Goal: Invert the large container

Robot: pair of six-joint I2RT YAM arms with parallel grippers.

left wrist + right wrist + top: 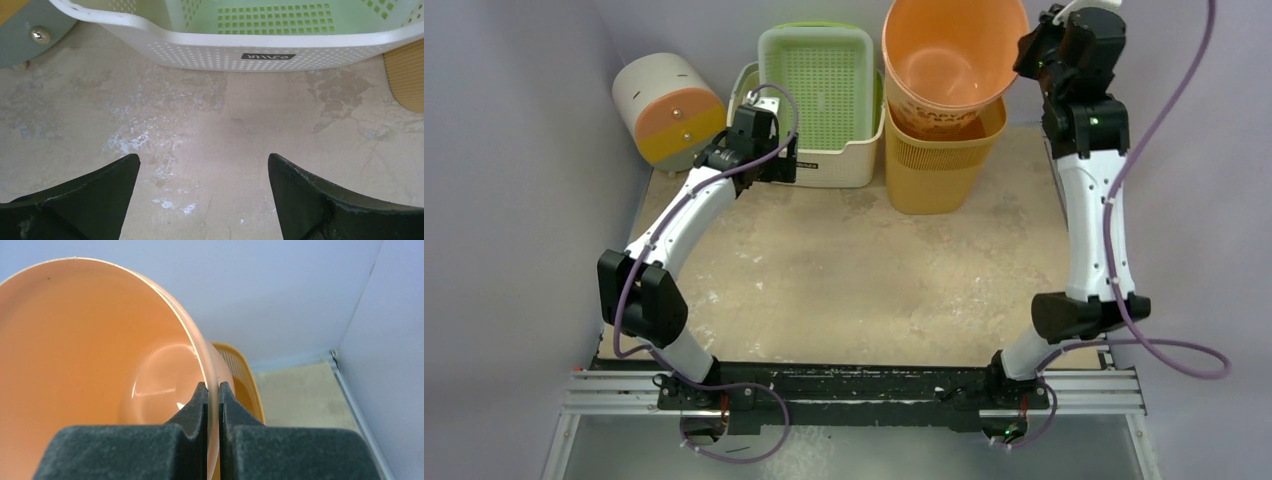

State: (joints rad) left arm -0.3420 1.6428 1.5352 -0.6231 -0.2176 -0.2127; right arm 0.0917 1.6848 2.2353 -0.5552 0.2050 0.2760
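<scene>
Beige tabletop (844,280): right hand (213,390) pinches orange bucket (90,350); basket (200,50) label (267,56) illegible.

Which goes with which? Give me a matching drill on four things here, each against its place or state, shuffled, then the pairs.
1. orange bucket
2. green tray
3. left gripper
4. round grey-and-orange bin

A. far left corner of the table
B. jaws wide open over the table
C. rim pinched by the right gripper, above the yellow basket
D. nested in the white basket

Pairs: 1-C, 2-D, 3-B, 4-A.
</scene>
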